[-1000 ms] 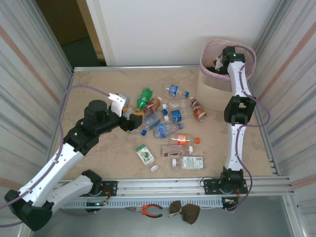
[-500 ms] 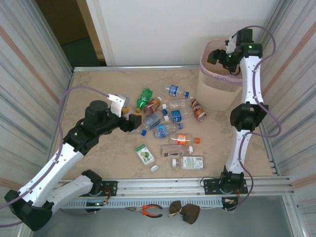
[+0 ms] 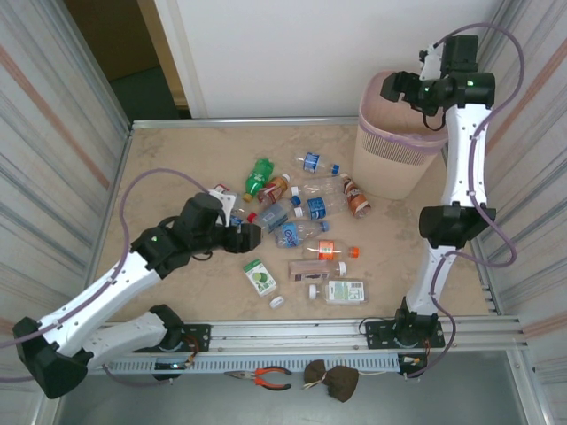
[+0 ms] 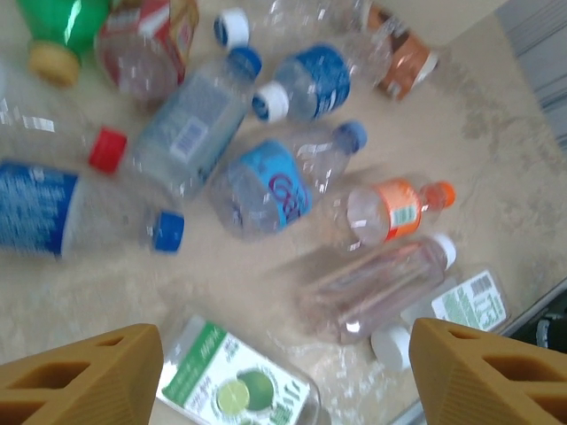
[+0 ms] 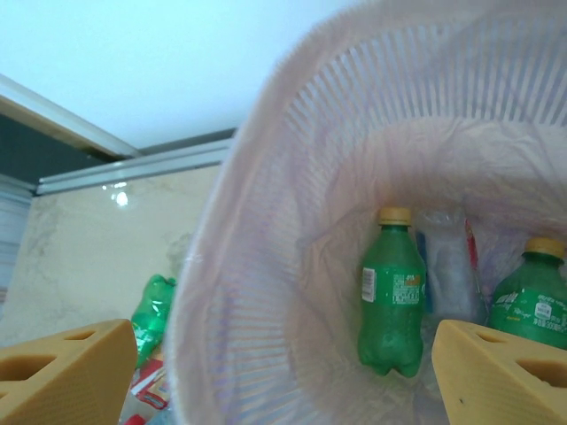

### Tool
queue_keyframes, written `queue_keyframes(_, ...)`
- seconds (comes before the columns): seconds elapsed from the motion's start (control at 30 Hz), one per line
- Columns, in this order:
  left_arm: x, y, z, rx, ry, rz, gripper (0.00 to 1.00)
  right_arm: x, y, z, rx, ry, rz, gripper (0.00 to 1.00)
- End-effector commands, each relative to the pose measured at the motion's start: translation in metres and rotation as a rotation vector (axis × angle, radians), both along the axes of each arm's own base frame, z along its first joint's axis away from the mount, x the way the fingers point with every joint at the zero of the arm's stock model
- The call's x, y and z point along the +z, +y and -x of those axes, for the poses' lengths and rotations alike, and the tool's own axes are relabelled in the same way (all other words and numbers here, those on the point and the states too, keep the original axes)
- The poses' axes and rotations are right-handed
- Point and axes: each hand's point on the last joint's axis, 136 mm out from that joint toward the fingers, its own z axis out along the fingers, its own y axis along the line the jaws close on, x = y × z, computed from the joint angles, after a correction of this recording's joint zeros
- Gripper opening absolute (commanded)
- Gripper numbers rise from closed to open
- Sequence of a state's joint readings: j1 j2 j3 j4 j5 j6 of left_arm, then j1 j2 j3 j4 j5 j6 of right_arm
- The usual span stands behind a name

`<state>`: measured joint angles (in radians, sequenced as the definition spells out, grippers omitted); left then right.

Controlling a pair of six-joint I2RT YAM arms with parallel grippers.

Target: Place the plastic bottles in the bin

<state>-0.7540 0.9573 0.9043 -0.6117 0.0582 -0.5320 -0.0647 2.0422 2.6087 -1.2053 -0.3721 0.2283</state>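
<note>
Top view: beige marbled table (image 3: 168, 168), white wall (image 3: 310, 53) at 12 o'clock, ribbed metal panels (image 3: 53, 133) on both sides. Plastic bottles (image 3: 297, 232) strewn mid-table, pink bin (image 3: 394, 164) at 2 o'clock.
Left wrist: left gripper (image 4: 283, 372) spread wide, empty, over bottles.
Right wrist: right gripper (image 5: 279, 372) spread, empty, above bin; green bottles (image 5: 392, 292) inside.

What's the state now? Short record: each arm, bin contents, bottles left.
left arm: jaws open, empty, over the plastic bottles
right arm: jaws open, empty, above the bin
in bin: two green bottles, one clear bottle
on table: about a dozen bottles lying mid-table
task: not finished
</note>
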Motion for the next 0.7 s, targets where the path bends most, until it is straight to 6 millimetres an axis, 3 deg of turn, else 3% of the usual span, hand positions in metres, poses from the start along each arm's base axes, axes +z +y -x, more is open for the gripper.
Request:
queue_keyframes(0.0,-0.031,0.018,0.015,0.146,0.12,-0.094,0.72,0.04,0.009,0.031,-0.001,-0.072,0.003,0.85)
queue_keyframes(0.1,-0.051,0.025,0.027,0.236,0.193,-0.142,0.7,0.057,0.014,0.047,0.004,-0.115,0.008,0.86)
queue_keyframes(0.4,-0.106,0.038,0.05,0.509,0.44,-0.187,0.79,0.093,0.025,0.092,0.028,-0.215,-0.002,0.86)
queue_keyframes(0.67,-0.127,0.028,0.049,0.675,0.52,-0.185,0.87,0.11,0.028,0.116,0.056,-0.27,0.001,0.88)
